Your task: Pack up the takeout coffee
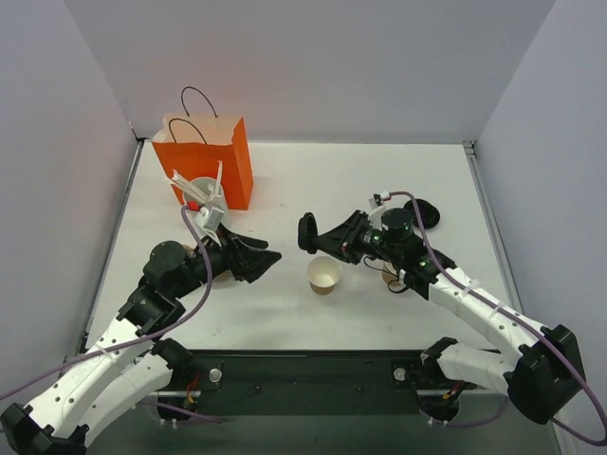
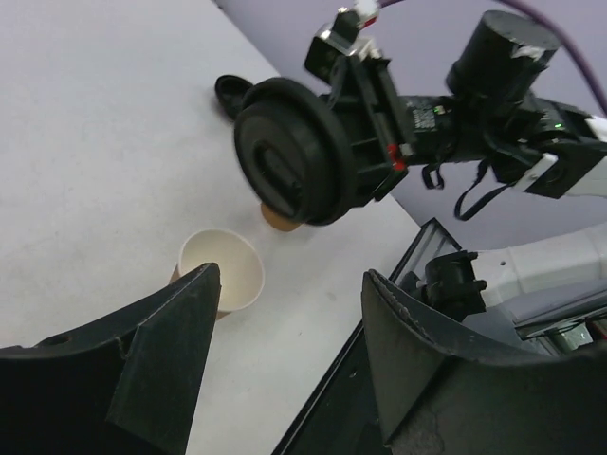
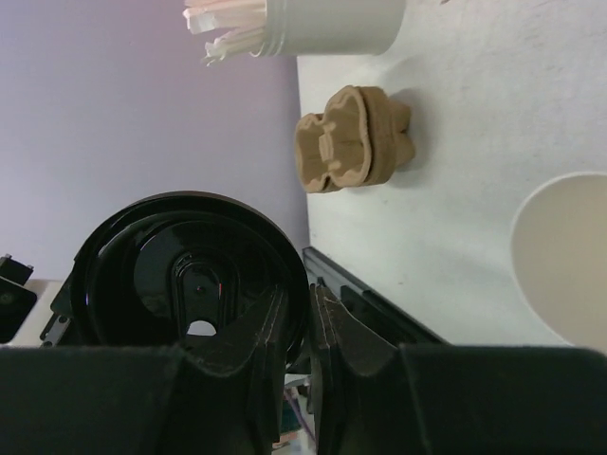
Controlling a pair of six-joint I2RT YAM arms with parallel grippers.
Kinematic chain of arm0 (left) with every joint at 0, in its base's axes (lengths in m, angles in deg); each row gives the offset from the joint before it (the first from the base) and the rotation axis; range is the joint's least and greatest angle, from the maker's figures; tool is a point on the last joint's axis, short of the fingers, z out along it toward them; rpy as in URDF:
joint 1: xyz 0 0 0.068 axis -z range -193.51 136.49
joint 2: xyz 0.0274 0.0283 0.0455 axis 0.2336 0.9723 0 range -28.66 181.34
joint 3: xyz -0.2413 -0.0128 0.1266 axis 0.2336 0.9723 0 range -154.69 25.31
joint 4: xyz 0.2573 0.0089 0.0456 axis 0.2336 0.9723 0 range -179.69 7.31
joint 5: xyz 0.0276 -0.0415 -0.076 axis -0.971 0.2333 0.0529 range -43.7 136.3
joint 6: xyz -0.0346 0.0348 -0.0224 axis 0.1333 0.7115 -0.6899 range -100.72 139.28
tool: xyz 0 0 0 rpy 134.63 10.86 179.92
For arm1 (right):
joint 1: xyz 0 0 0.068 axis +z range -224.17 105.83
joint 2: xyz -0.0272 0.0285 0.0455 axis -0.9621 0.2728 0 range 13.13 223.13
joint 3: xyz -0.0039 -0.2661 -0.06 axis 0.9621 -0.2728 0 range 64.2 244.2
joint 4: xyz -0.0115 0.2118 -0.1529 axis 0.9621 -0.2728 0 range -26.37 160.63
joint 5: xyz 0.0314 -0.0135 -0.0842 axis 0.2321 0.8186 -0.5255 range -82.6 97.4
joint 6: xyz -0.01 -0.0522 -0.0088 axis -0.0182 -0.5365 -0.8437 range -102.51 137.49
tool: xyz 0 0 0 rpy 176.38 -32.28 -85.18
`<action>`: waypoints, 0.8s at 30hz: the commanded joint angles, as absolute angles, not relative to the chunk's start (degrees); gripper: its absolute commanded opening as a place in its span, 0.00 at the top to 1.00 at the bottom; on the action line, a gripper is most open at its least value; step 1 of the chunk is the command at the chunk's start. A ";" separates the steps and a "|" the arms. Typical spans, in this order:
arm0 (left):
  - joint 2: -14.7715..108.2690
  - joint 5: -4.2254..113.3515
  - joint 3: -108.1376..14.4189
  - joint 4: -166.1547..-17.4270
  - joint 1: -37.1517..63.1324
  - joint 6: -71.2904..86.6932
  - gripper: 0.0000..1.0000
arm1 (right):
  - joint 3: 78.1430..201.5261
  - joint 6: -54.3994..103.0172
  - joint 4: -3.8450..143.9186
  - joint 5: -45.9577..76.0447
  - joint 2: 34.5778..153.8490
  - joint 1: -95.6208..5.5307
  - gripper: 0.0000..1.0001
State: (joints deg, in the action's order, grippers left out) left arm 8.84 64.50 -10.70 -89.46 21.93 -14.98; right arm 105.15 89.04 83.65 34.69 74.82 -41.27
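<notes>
No lidded tan cup shows in any view. An open tan paper cup point(image 1: 323, 275) stands upright mid-table; it also shows in the left wrist view point(image 2: 223, 275) and at the right edge of the right wrist view point(image 3: 569, 256). My right gripper point(image 1: 319, 237) is shut on the rim of a black plastic lid point(image 1: 307, 232), held on edge in the air, up and left of the cup. The lid shows in the right wrist view point(image 3: 190, 275) and in the left wrist view point(image 2: 289, 152). My left gripper point(image 1: 270, 256) is open and empty, left of the cup.
An orange paper bag point(image 1: 204, 156) stands at the back left. A white cup of stirrers point(image 1: 202, 194) stands in front of it. A second black lid point(image 1: 422, 213) lies behind the right arm. A brown moulded-paper piece point(image 3: 346, 142) lies near the left arm.
</notes>
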 commanded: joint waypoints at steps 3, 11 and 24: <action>13.35 70.64 -8.88 -108.83 24.02 -11.67 0.30 | 103.84 101.16 100.59 34.39 77.82 -37.52 0.86; 12.57 68.37 -5.10 -115.70 24.72 -7.62 0.30 | 104.02 102.40 102.01 34.47 78.00 -36.12 0.86; 14.41 70.56 -6.50 -119.92 24.72 -8.49 0.29 | 104.54 102.93 104.03 36.40 77.91 -33.83 0.86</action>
State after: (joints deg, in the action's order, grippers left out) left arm 13.45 69.20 -4.60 -115.71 24.42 -8.95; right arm 103.55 102.75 99.73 34.98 78.65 -35.08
